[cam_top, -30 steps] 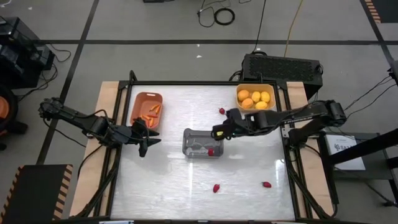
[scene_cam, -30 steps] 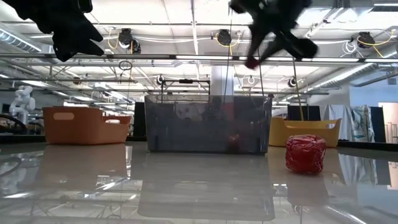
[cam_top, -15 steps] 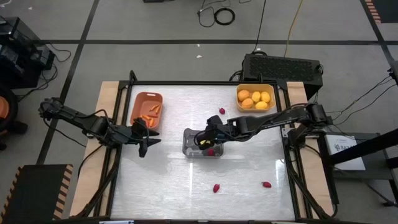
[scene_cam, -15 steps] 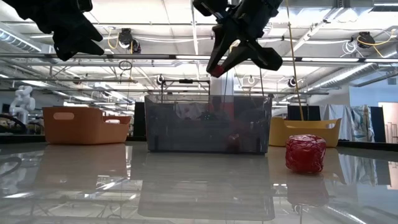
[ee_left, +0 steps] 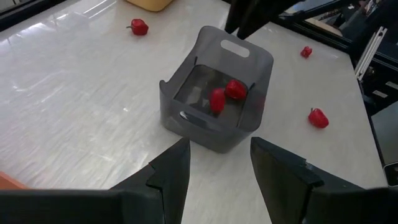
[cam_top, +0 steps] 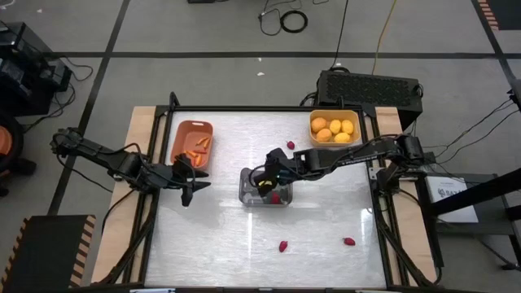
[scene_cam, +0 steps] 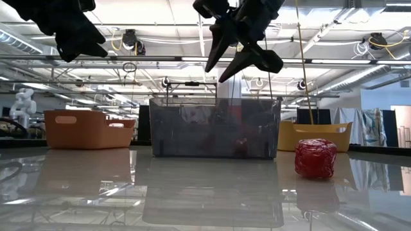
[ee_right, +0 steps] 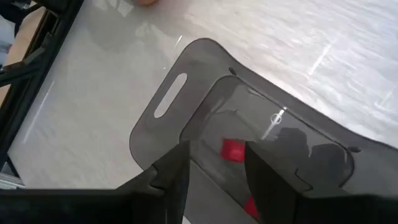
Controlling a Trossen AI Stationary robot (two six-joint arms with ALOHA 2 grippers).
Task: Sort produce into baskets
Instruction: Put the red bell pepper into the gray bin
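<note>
The grey translucent basket stands mid-table on its base with two red berries in it. My right gripper hangs open and empty just above it, as the low view and its own wrist view show. My left gripper waits open and empty to the left of the grey basket, beside the terracotta basket, which holds orange carrot sticks. The yellow basket at the far right holds several yellow-orange fruits. Three red berries lie loose on the table.
A black box stands behind the yellow basket, beyond the table's far edge. The near half of the table holds only the two loose berries. One of them shows large in the low view, in front of the baskets.
My right gripper has carried a red berry toward the table's left, from in front of the yellow basket to above the grey basket. There it has opened and let go. The berry has fallen into the grey basket beside the one lying there.
</note>
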